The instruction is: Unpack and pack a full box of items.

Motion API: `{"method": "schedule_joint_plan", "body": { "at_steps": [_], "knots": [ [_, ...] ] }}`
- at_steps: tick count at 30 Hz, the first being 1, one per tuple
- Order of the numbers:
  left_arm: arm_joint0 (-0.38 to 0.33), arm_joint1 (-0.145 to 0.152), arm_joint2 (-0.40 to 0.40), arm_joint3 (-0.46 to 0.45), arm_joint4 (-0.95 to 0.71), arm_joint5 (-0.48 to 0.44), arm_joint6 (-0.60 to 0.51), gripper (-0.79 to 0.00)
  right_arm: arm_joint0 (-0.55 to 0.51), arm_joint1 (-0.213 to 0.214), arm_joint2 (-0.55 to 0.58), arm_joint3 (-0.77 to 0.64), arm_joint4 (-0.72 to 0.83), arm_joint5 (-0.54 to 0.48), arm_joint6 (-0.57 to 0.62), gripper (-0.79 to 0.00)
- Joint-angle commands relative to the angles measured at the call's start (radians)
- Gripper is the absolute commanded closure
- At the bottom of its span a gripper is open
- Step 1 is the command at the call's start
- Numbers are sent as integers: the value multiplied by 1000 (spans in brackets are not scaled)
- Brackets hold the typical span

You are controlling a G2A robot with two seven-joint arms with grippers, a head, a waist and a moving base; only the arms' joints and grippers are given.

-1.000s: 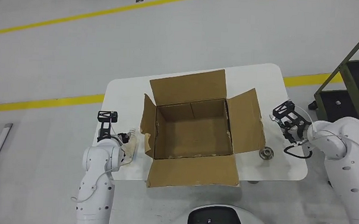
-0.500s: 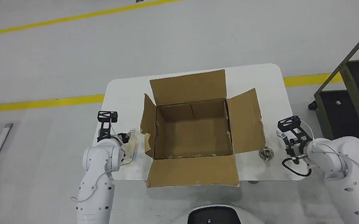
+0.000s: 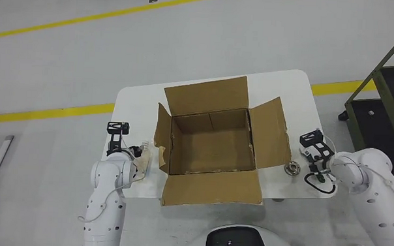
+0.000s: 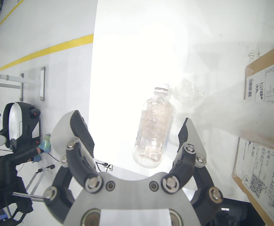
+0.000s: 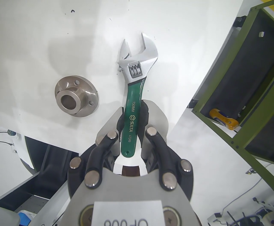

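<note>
Top view: open brown cardboard box (image 3: 212, 149), empty mid-frame — unpacking seems finished. Left of it the clear plastic bottle (image 4: 154, 128) lies under the left gripper (image 4: 131, 124), jaws spread. Rightward, the right gripper (image 5: 133, 112) is opening around the green-handled adjustable wrench (image 5: 137, 68) beside a steel flange (image 5: 76, 98).

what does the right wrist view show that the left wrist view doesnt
Right wrist view, not the left: the right gripper opening around a green-handled wrench, a metal flange lying apart from it on the table, and a green rack off the table's edge.

Left wrist view, not the right: the open left gripper over a clear plastic bottle lying on its side, and the labelled cardboard box.

Both: the white table and grey floor beyond it.
</note>
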State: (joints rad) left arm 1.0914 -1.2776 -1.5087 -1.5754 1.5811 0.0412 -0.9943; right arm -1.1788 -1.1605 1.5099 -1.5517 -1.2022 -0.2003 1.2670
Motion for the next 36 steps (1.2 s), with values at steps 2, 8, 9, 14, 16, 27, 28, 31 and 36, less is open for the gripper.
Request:
{"method": "schedule_joint_plan", "body": {
  "at_steps": [2, 8, 9, 14, 16, 27, 28, 31, 36],
  "knots": [
    [0, 0, 0, 0, 0, 0, 0, -785, 11, 1, -10, 12, -1, -2, 0, -268],
    [0, 0, 0, 0, 0, 0, 0, -785, 5, 7, 16, -41, 57, -18, -9, -280],
    [0, 0, 0, 0, 0, 0, 0, -785, 1, 8, 35, -75, 95, -38, -27, -256],
    [0, 0, 0, 0, 0, 0, 0, -785, -85, 25, 162, -273, 149, -190, -256, 0],
    [0, 0, 0, 0, 0, 0, 0, -785, -124, 29, 195, -334, 110, -209, -361, 0],
    [0, 0, 0, 0, 0, 0, 0, -785, -164, 28, 201, -376, 88, -172, -438, 0],
    [0, 0, 0, 0, 0, 0, 0, -785, -164, 28, 201, -376, 88, -172, -438, 0],
    [0, 0, 0, 0, 0, 0, 0, -785, -192, 27, 202, -417, 17, -124, -571, 0],
    [0, 0, 0, 0, 0, 0, 0, -785, -244, 9, 151, -497, 32, 17, -886, 0]
  ]
}}
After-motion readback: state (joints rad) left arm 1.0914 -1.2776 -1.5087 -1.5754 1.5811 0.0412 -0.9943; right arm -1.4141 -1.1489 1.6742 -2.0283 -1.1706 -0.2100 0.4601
